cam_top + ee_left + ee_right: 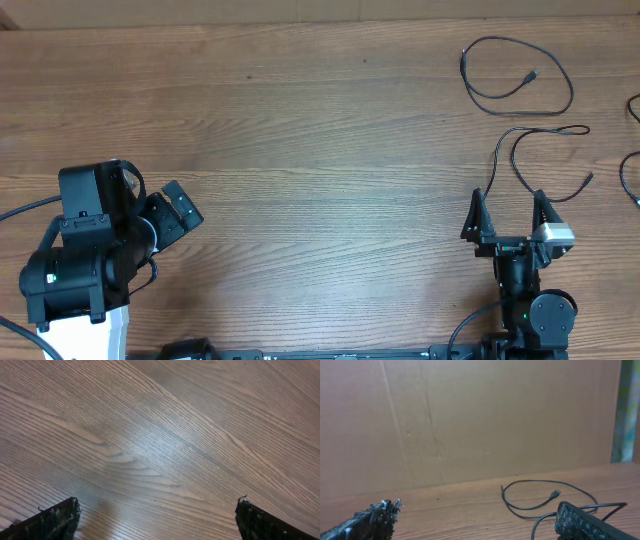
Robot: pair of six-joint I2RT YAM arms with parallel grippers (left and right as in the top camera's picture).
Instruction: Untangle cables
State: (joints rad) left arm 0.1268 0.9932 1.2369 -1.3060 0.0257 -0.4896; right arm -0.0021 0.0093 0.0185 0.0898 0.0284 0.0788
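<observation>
One thin black cable (533,75) lies in a loose loop at the far right of the wooden table. A second cable (545,129) lies just nearer, and its strands run down to my right gripper (508,200). That gripper is open and empty, with the second cable on the table by its right finger. The right wrist view shows the gripper (476,507), the looped cable (554,494) ahead and the second cable (539,519) beside the right finger. My left gripper (172,208) is open and empty at the near left, over bare wood (157,505).
Parts of two more black cables (632,105) (628,175) show at the right edge of the overhead view. A brown cardboard wall (470,420) stands behind the table's far edge.
</observation>
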